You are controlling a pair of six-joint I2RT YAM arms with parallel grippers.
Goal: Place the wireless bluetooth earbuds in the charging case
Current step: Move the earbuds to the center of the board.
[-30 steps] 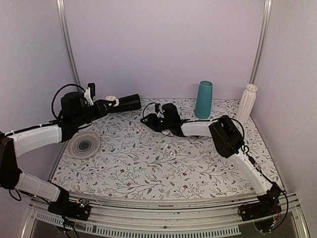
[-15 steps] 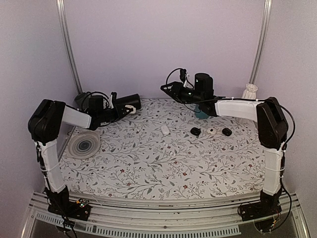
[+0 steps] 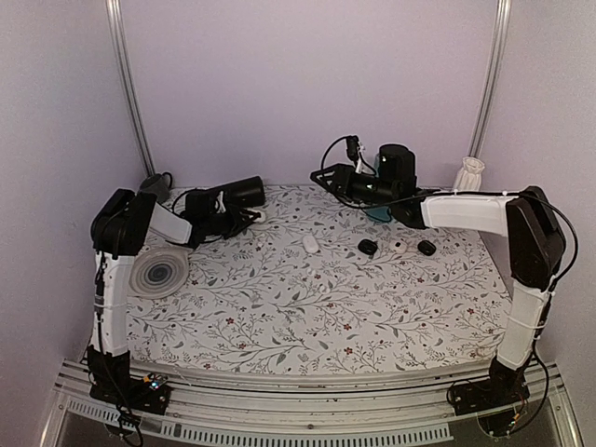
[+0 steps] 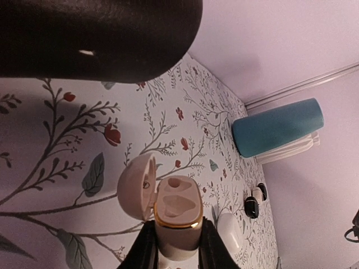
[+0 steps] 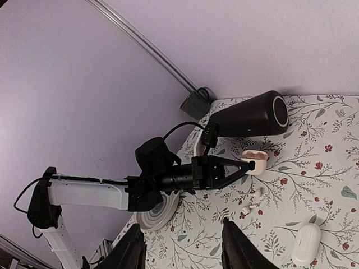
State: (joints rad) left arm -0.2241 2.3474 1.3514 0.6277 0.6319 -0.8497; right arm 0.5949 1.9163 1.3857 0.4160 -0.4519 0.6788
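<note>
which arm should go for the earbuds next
Right: the right gripper is open and empty, while the left gripper is shut on the open charging case. The earbuds lie loose on the table beside that case.

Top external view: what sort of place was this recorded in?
Probably a lab robot cell, not a home: plain lilac enclosure walls with metal corner posts, a white-and-black left arm and right arm bolted to an aluminium rail, and a floral-printed tabletop.
</note>
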